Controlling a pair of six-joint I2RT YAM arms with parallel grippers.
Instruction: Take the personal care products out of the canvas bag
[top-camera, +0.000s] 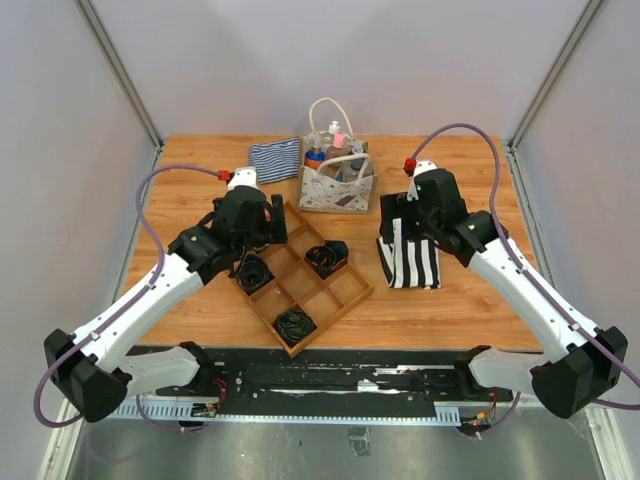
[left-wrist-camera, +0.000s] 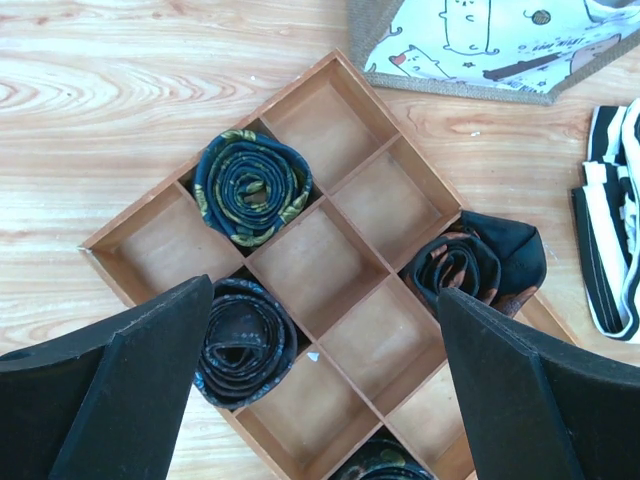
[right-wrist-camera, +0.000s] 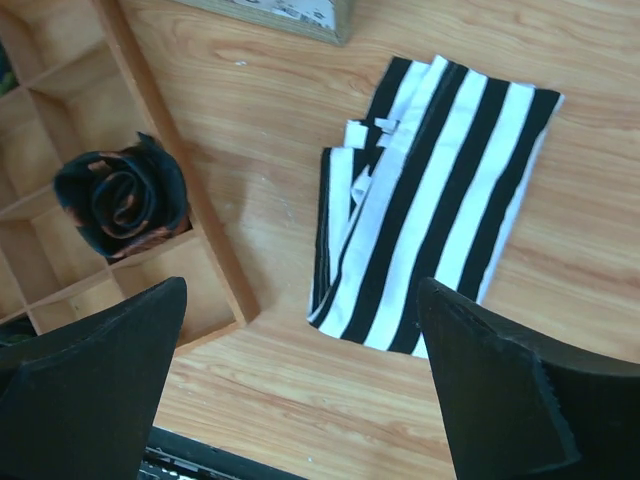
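Quick rundown for you. In the top view, the small off-white canvas bag (top-camera: 338, 186) stands upright at the back centre of the wooden table (top-camera: 200, 190), with its cream rope handles (top-camera: 325, 105) looping up above it. The small plastic bottles (top-camera: 334, 143) are all bunched inside it with their tops poking out. You can make out a pinkish cap and a blue one, but the rest are too small to sort out.

Your left gripper (top-camera: 262, 238) hangs over the left part of the brown wooden compartment tray (top-camera: 345, 291), which sits diamond-wise at the centre of the frame. In the left wrist view that gripper (left-wrist-camera: 325, 400) is spread wide with nothing between its fingers (left-wrist-camera: 120, 390). Below it you see the tray (left-wrist-camera: 315, 265) and dark rolled-up coils (left-wrist-camera: 250, 185) in some of its compartments. A corner of the bag (left-wrist-camera: 470, 45) shows at the upper right.

Your right gripper (top-camera: 400, 222) is over the upper left edge of the black-and-white striped folded cloth (top-camera: 410, 258), to the right of the tray. In the right wrist view it (right-wrist-camera: 300, 400) is released too and holds nothing. The striped cloth (right-wrist-camera: 430, 220) lies flat right of centre, and the tray's corner (right-wrist-camera: 200, 220) is at the left with one coil in it. The bottom edge of the bag (right-wrist-camera: 290, 10) shows at the very top of that frame.

A blue-and-white striped folded cloth (top-camera: 274, 158) lies just left of the bag. Neither gripper touches the bag.
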